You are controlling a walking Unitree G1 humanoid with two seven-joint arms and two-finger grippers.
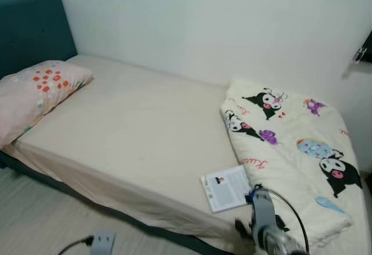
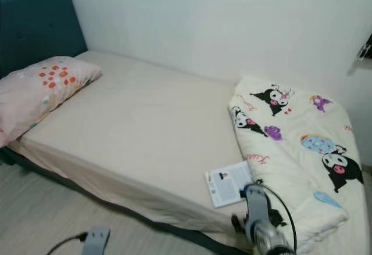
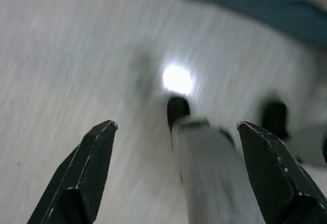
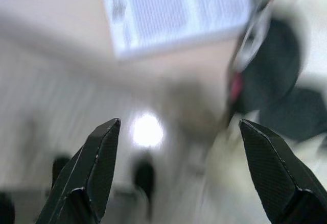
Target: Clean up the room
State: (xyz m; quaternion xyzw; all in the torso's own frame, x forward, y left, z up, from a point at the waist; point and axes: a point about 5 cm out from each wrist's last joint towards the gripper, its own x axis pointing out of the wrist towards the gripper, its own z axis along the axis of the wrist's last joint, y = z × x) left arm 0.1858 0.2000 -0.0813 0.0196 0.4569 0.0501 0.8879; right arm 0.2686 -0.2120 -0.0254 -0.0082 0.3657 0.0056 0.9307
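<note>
A pillow (image 1: 36, 92) lay at the bed's (image 1: 133, 133) head, a booklet (image 1: 226, 187) near its front edge against the folded quilt (image 1: 290, 150). The right gripper (image 4: 179, 147), jaws wide, hovered just below the booklet, nearer than the left gripper (image 3: 176, 152), also wide, over the floor (image 3: 66, 55).

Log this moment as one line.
right gripper: open, near booklet | left gripper: open, over floor | folded quilt on bed
</note>
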